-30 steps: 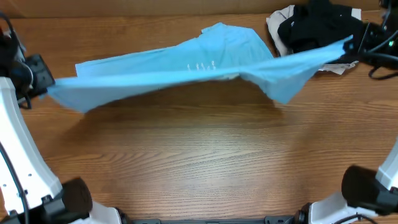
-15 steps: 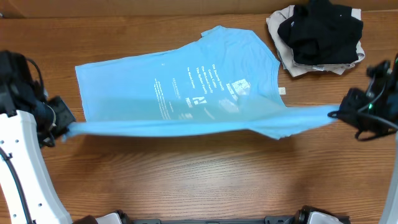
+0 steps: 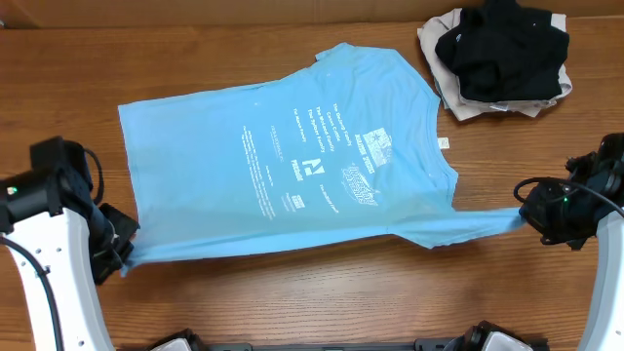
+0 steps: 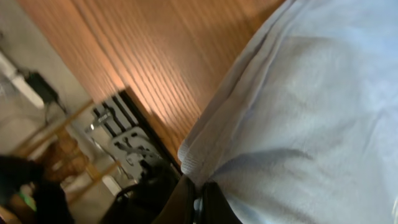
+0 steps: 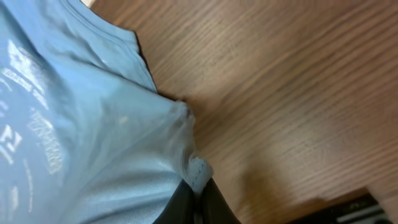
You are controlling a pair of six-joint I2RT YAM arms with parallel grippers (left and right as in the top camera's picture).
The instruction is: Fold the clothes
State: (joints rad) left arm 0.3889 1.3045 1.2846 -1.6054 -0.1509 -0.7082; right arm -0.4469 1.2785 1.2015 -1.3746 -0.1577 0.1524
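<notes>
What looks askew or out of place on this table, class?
The blue T-shirt lies slanted across the table, its near edge pulled taut between the left claw and right claw. Nothing looks spilled or damaged.

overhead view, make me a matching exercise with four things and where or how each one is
Things:
1. blue T-shirt
2. black garment
3. left gripper
4. right gripper

States:
A. piled on the beige garment at the far right of the table
B. shut on the shirt's near right end
C. spread out, print facing up
D. shut on the shirt's near left end

Pairs: 1-C, 2-A, 3-D, 4-B
</notes>
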